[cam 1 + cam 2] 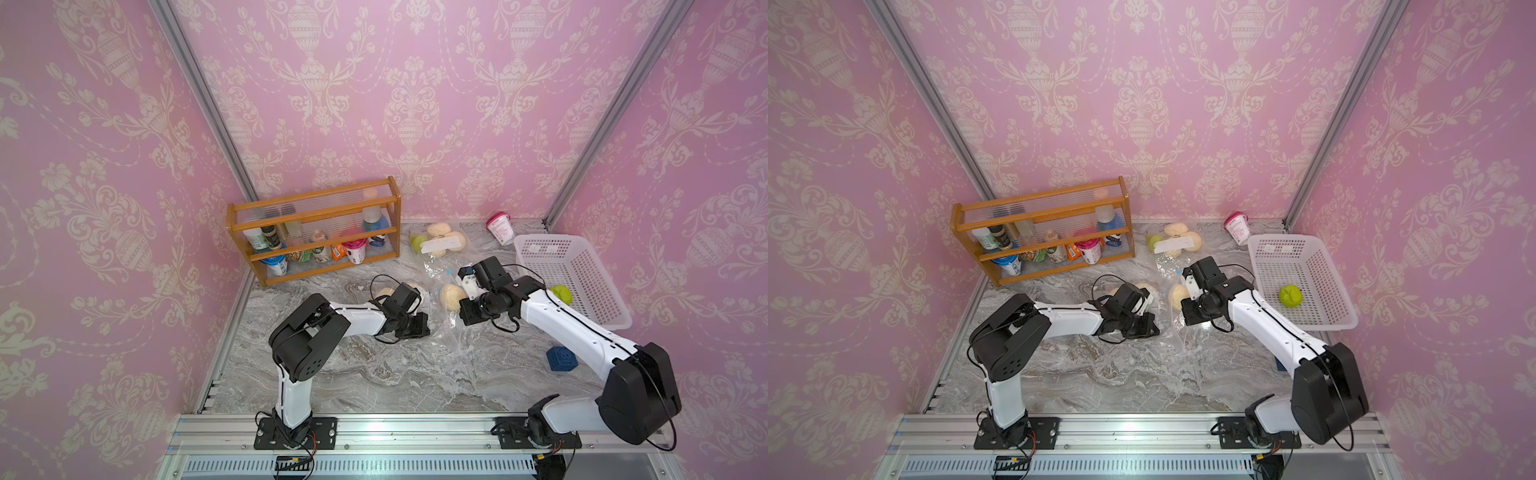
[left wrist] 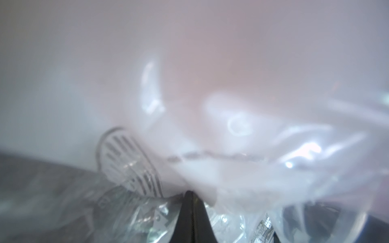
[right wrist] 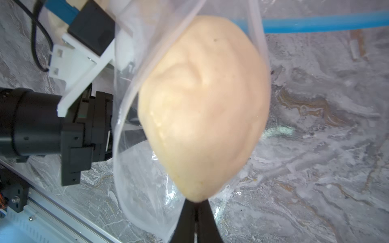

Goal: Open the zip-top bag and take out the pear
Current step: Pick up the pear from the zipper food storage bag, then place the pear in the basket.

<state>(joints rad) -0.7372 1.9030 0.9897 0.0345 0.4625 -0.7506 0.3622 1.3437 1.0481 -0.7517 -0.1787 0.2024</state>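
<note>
So on the far left there's a wooden rack stuffed with bottles and cups, up against the wall. Next over, the left gripper has its jaws pinched together on a bunch of clear film from the zip-top bag, low on the marble table. The pear is pale yellow and still sits in the bag's mouth, film wrapped round its sides, right between the two arms. The right gripper is closed tight right at the pear's narrow tip. Honestly can't tell if it's got the stem or just plastic. Behind all that lies a second bag of fruit. Far right is a white basket with a green fruit inside.
</note>
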